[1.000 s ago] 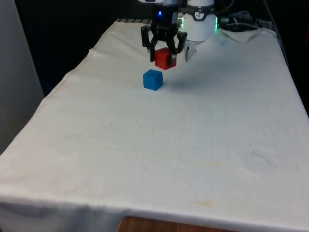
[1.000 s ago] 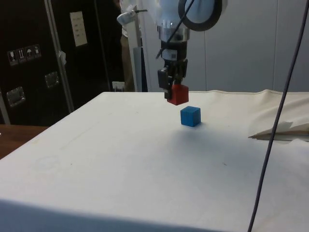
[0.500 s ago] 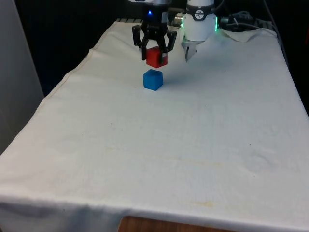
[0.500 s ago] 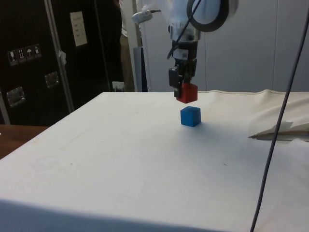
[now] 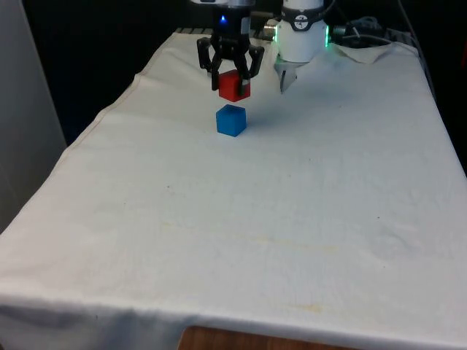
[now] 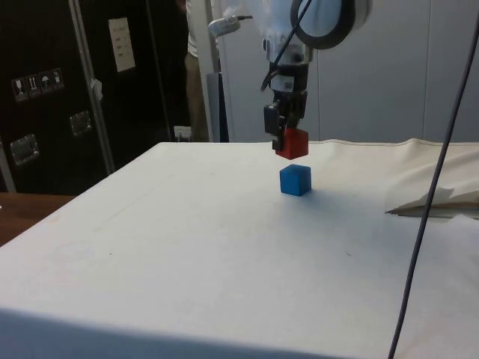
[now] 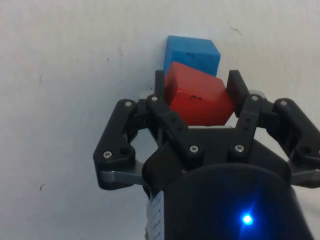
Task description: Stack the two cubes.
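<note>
Two cubes, one table (image 5: 292, 240), listed from the nearest outward.

Item: table, white cloth, bare across its near half in the front view.

Item: blue cube (image 5: 231, 120), resting on the cloth toward the far end, upright, nothing on top of it. In the side view it sits just below and slightly to one side of my load (image 6: 295, 180).

Item: red cube (image 5: 234, 85), held off the table in my gripper (image 5: 230, 73), clamped between the two fingers. A gap of air shows between it and the blue cube. In the wrist view the red cube (image 7: 197, 100) overlaps only the near part of the blue one (image 7: 192, 52), not squarely, and it looks a little rotated against it.

Step in hand, as I judge it: carry done, alignment over the blue cube under way. Next move calls for a small correction until the two outlines match, then a straight, slow descent and release only once the faces meet.
</note>
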Available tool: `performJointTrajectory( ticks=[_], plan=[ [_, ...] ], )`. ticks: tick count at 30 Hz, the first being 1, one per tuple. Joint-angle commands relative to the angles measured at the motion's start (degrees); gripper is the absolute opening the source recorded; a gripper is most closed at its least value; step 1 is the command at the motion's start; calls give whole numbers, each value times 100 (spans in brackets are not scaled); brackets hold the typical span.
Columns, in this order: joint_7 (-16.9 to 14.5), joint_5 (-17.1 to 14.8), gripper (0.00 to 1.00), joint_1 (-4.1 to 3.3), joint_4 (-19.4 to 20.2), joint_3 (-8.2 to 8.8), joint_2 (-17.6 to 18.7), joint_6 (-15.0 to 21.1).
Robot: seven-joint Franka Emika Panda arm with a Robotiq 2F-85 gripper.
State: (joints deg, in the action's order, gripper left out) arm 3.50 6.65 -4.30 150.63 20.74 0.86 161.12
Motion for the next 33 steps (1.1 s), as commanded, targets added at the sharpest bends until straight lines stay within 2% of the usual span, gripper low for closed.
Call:
performJointTrajectory(
  ticks=[1,7,8,9,15,16,17,22,23,24,32,33],
  plan=[
    [-69,-69,13,6,23,6,-6,29],
    [-120,-103,13,-6,29,57,40,34],
    [-40,0,13,0,0,74,57,0],
    [-126,-109,13,-6,29,63,52,40],
    [-126,-103,13,0,17,86,120,52],
    [-46,0,13,0,-11,109,149,6],
    [-126,-103,13,6,17,92,143,63],
    [-132,-132,13,0,23,97,178,92],
    [-46,0,13,0,-11,126,201,23],
    [-132,-132,13,0,23,97,183,97],
    [-143,-189,13,0,40,103,201,149],
    [-46,-34,13,0,-11,143,246,80]
  ],
)
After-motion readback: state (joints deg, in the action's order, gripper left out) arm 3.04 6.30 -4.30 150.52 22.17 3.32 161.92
